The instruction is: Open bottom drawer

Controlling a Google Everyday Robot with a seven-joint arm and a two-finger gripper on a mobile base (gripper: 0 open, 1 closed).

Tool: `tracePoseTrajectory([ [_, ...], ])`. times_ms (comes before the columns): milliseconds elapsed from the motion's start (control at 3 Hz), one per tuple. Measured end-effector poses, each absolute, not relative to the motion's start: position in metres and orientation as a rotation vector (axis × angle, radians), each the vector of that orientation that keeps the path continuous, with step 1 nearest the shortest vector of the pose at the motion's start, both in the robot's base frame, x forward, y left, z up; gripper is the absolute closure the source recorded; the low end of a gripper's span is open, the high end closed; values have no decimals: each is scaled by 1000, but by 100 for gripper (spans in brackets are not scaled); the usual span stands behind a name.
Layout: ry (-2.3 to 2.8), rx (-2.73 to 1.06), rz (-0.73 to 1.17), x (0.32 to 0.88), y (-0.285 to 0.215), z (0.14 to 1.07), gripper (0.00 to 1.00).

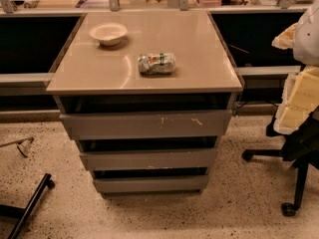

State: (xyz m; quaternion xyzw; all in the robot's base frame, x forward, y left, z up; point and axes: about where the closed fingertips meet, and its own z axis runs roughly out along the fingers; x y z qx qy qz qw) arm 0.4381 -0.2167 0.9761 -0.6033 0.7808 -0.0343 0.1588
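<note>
A grey cabinet with a beige top (189, 44) stands in the middle of the view with three handleless drawers. The bottom drawer (149, 184) is the lowest and narrowest grey front, plain and unmarked, close to the floor. It looks pushed in, with a dark gap above it. Above it are the mid-width front (148, 159) and the widest front with white scratch marks (147, 125). My open right gripper is in view at the right edge.
A white bowl (107, 33) and a crumpled packet (157, 63) lie on the cabinet top. An office chair with a black wheeled base (288, 209) stands at the right. A black bar (30, 203) lies on the speckled floor at lower left.
</note>
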Motion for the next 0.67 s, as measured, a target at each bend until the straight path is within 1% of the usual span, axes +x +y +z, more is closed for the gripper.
tracePoseTrajectory([
  [333,2232,-1725,-98,438,-217,976,0],
  [667,2201,-1709,3,440,-202,943,0],
])
